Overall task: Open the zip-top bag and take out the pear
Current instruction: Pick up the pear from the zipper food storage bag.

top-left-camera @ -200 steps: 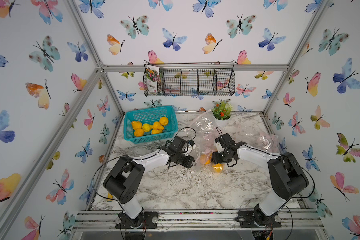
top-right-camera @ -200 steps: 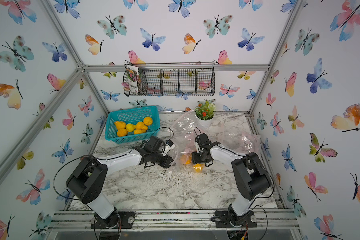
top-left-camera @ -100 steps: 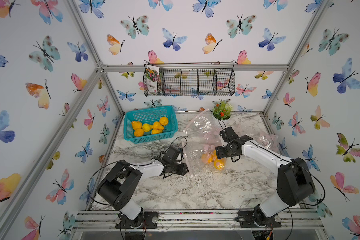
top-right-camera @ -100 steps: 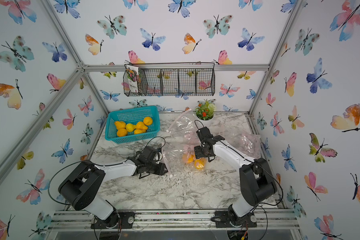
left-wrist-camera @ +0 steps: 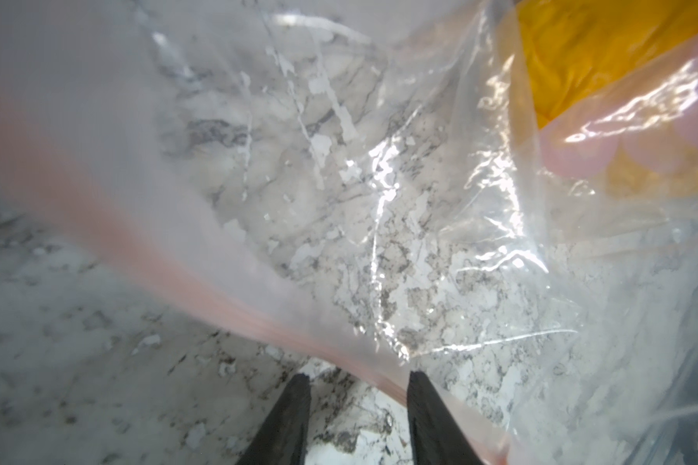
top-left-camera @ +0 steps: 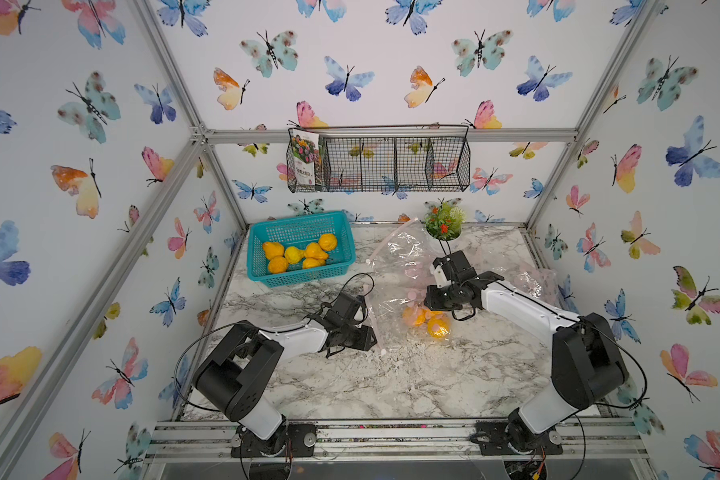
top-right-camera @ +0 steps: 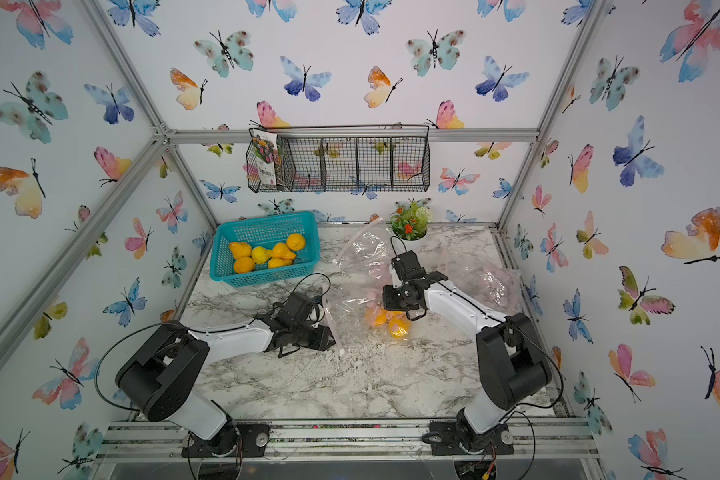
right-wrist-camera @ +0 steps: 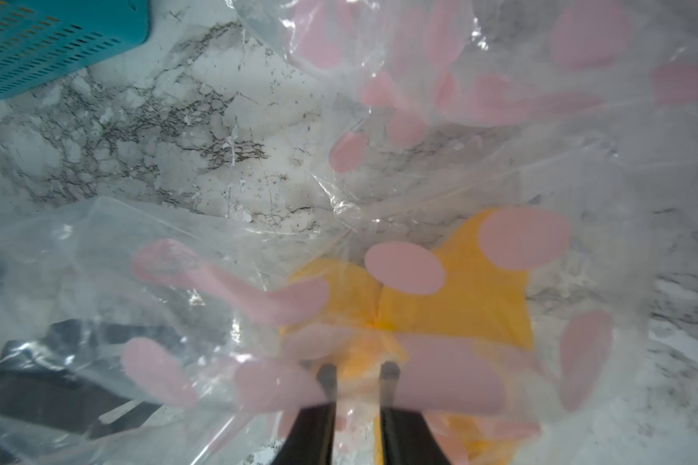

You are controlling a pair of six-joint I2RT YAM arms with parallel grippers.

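The clear zip-top bag (top-left-camera: 393, 297) with pink dots lies mid-table, and two orange pears (top-left-camera: 438, 328) show through it. Its pink zip strip (top-left-camera: 374, 322) runs along the left side. My left gripper (top-left-camera: 371, 337) sits low at that strip; in the left wrist view its fingers (left-wrist-camera: 295, 406) stand apart with marble between them, and the strip (left-wrist-camera: 202, 290) drapes over one fingertip. My right gripper (top-left-camera: 433, 308) is down on the pears. In the right wrist view its tips (right-wrist-camera: 357, 370) show blurred through the film, nearly together on the narrow end of a pear (right-wrist-camera: 460, 306).
A teal basket (top-left-camera: 308, 279) with several pears stands at the back left. A small potted plant (top-left-camera: 443, 224) sits at the back, just behind the bag. Another crumpled bag (top-left-camera: 533, 282) lies by the right wall. A wire rack (top-left-camera: 379, 164) hangs on the back wall.
My right gripper's jaws opened wide, then closed in on the pear. My left gripper drew toward the table's front over the second, then held still.
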